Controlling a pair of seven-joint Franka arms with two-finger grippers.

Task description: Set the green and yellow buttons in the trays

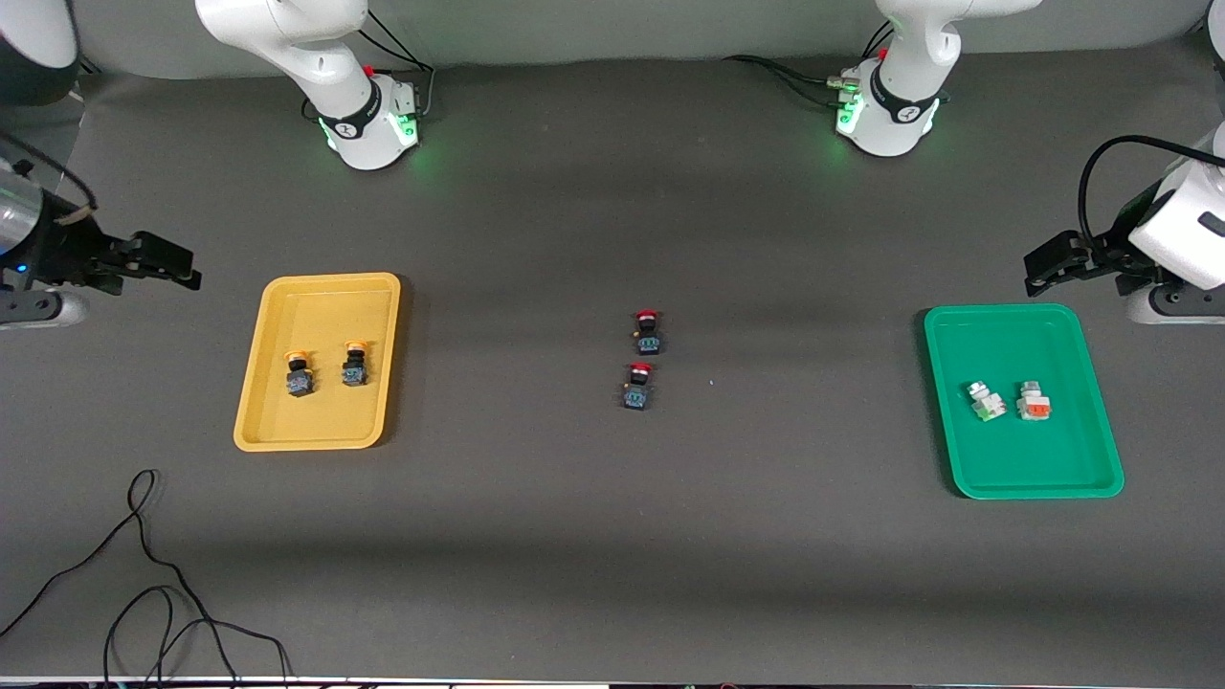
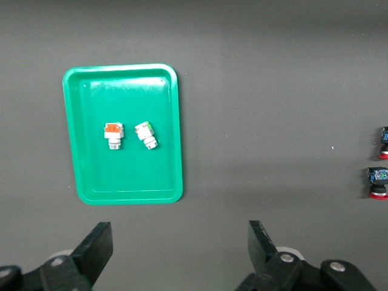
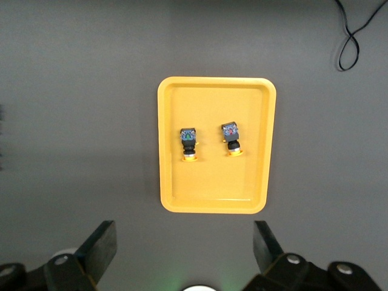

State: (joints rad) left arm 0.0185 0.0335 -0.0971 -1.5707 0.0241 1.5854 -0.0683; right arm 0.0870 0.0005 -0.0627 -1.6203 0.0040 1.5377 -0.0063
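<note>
Two black-bodied switches with yellow-orange caps point(image 1: 299, 374) point(image 1: 355, 365) lie side by side in the yellow tray point(image 1: 287, 435), both on their sides with caps pointing toward the robots' bases. They sit near the middle of the tray floor, a little apart from each other and clear of the rim. In the right wrist view the same pair point(image 3: 189, 144) point(image 3: 231, 139) shows inside the yellow tray point(image 3: 170, 182).

At the left arm's end of the table the green tray point(image 1: 1043, 483) holds two white-bodied switches with silver tops: one with a greenish face point(image 1: 985, 401) and, just beside it, one with an orange face point(image 1: 1034, 403). They lie close together without touching, near the tray's middle. The left wrist view shows them too, the orange-faced one point(image 2: 113, 134) and the greenish one point(image 2: 146, 134), in the green tray point(image 2: 121, 195).

Between the trays, around the middle of the grey table point(image 1: 612, 555), two black-bodied switches with red caps point(image 1: 648, 331) point(image 1: 638, 385) rest on the bare cloth, one nearer the front camera than the other.

The right gripper point(image 1: 177, 266) hangs above the table beside the yellow tray, toward the right arm's end; its fingers point(image 3: 100, 245) stand wide apart and hold nothing. The left gripper point(image 1: 1043, 268) hangs above the table just off the green tray's corner nearest the bases; its fingers point(image 2: 97, 247) are likewise spread wide and empty.

A loose black cable point(image 1: 144, 574) curls on the table near the front camera.
</note>
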